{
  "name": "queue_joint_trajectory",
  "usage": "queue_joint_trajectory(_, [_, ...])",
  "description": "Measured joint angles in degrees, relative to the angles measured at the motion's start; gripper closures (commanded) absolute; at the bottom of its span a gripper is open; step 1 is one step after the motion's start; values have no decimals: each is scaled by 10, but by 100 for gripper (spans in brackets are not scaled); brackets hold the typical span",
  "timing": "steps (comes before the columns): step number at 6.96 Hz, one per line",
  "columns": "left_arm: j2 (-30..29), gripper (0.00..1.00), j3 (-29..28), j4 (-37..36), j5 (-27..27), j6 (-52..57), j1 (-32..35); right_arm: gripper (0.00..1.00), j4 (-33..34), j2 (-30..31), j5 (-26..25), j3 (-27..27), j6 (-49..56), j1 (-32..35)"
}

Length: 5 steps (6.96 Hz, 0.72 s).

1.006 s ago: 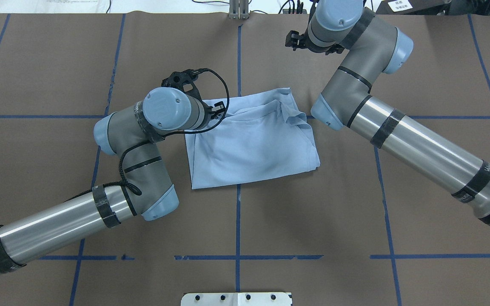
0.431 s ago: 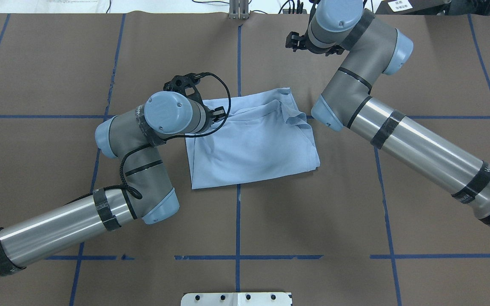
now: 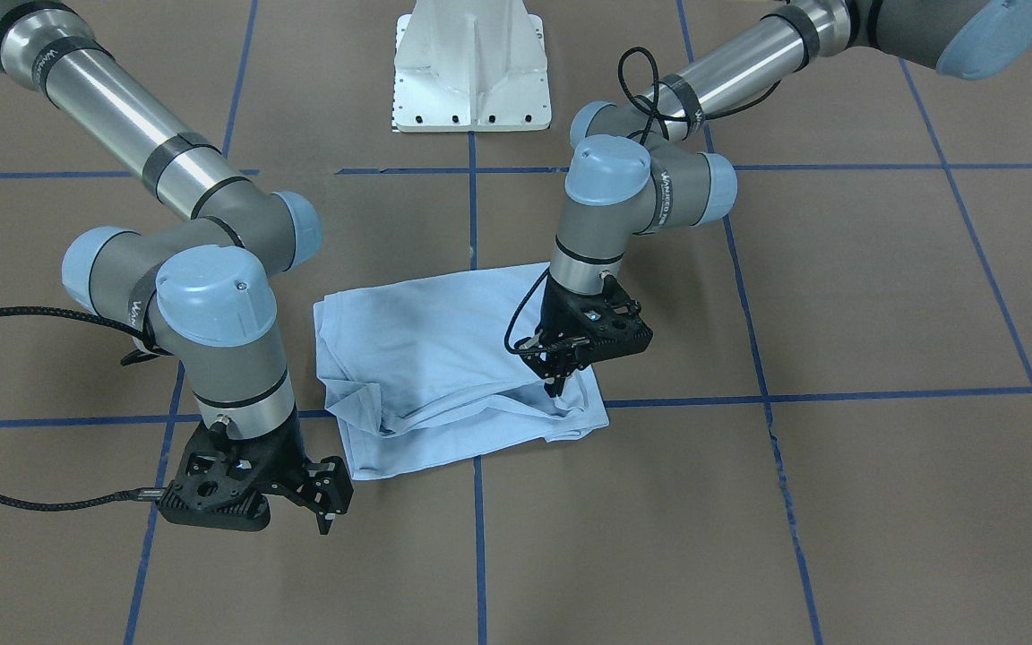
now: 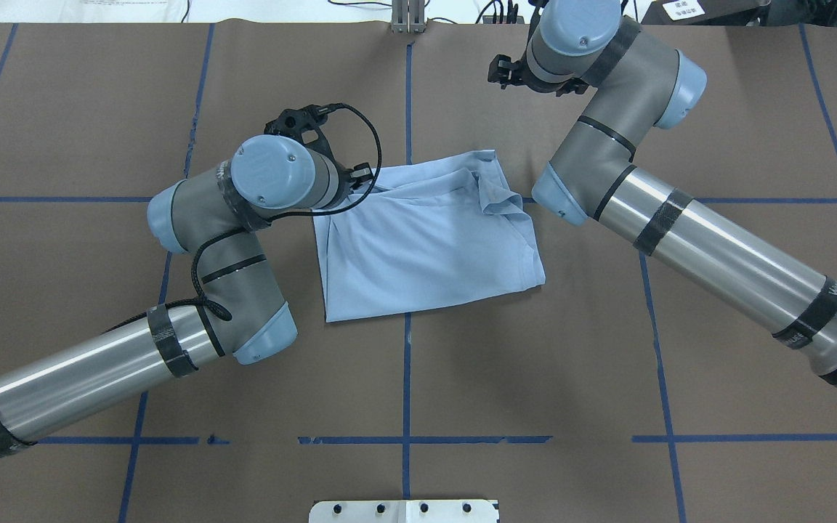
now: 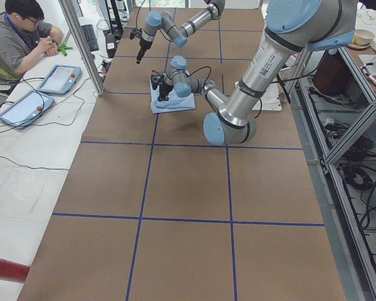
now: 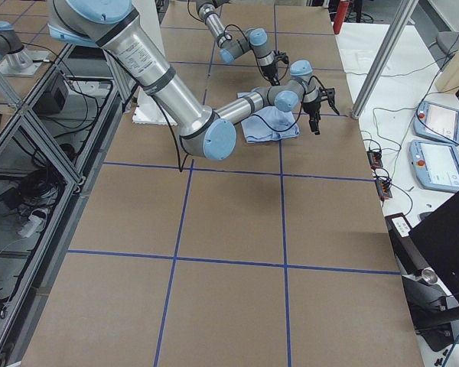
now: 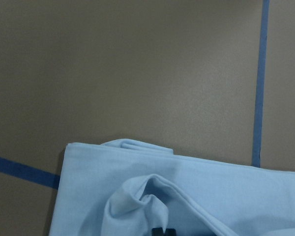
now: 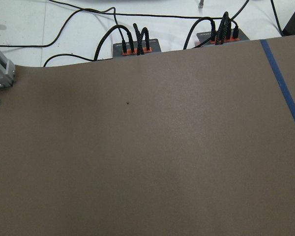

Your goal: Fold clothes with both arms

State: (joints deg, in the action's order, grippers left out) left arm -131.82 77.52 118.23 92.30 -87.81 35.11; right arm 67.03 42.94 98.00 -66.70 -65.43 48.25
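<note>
Currently: light blue T-shirt lies part-folded in a rough rectangle, about midway between the left and right ends of the bench and nearer the far edge than the robot-side edge. Its far strip is rumpled, with a loose flap bunched on the side toward the right end.

Left hand: fingertips closed together, pinching a raised ridge of cloth at the shirt corner that faces the far-left corner of the bench. The wrist view shows fabric puckered around the tips.

Right hand: fingers look parted and hold nothing. It hangs over bare bench, off the shirt, close to the far edge; its wrist camera sees only bench cover and cables past that edge.

Handling (judged): thin knit, light and limp, with no stiffness of its own. It should drape from any single pinch and drag the lower layers along. A one-layer pinch would likely peel the fold open, so take all layers at a corner or along a hem.

Next grip (judged): right hand on the bunched flap, matching the left, so both ends travel together
</note>
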Motion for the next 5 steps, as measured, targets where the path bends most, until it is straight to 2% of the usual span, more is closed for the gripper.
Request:
queue_joint_trajectory(2, [7,100,-15,-2,-3,14,29,0,0,1,0,-1,0,0])
queue_joint_trajectory(3, [6,1,-27,-2,-4,20,36,0,-1,1,0,-1,0,-1])
queue_joint_trajectory(5, [7,0,-22,0,-1,64,40,0,-5,0,0,-4,-2,-2])
